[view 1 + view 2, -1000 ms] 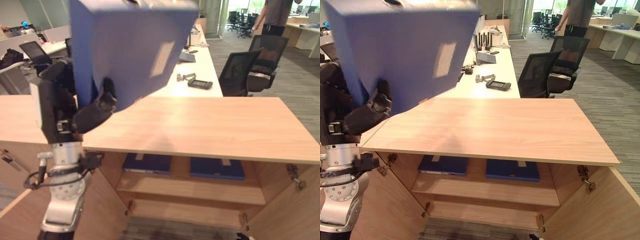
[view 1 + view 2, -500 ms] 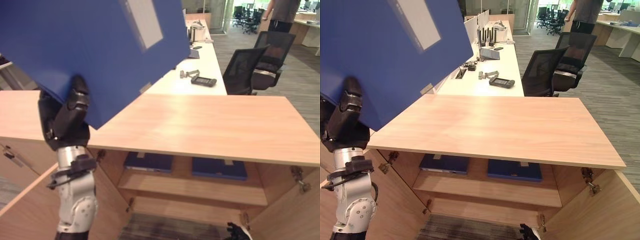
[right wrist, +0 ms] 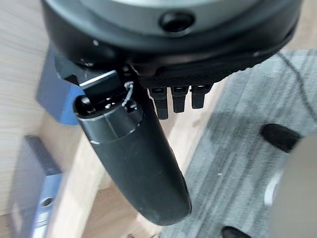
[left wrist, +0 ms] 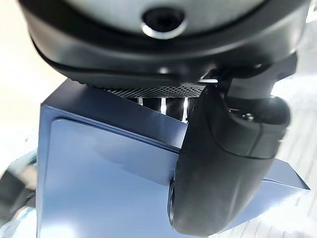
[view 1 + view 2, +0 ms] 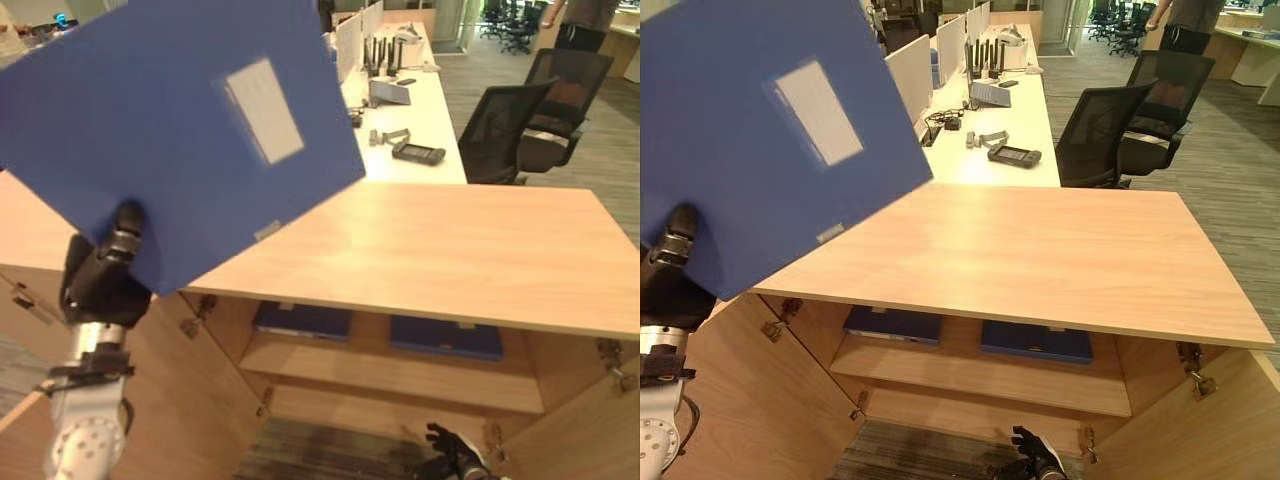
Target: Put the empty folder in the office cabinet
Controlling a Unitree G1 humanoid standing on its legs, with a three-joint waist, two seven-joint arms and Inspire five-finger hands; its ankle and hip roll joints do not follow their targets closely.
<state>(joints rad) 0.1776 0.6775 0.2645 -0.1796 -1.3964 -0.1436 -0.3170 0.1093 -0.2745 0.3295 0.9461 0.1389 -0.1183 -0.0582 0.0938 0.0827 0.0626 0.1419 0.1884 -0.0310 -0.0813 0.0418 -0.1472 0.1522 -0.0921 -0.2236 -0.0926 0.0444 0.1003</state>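
Left hand (image 5: 105, 275) pinches the lower corner of the blue folder (image 5: 180, 140), thumb pressed on its face, holding it tilted in the air above the left end of the wooden cabinet top (image 5: 450, 255). Right hand (image 5: 1035, 455) hangs low by the open cabinet's shelf (image 5: 980, 372), fingers relaxed, where two blue binders (image 5: 895, 325) lie flat.

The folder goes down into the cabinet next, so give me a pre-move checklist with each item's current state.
1. Left hand gripping the blue folder: ok, thumb pinches its lower corner.
2. Folder clear of the cabinet top: ok, held up above its left end.
3. Cabinet doors open: ok, the left door is swung wide.
4. Free room on the shelf: cannot tell; two blue folders already lie on it.
5. Right hand out of the path: not ok, low in front of the opening.
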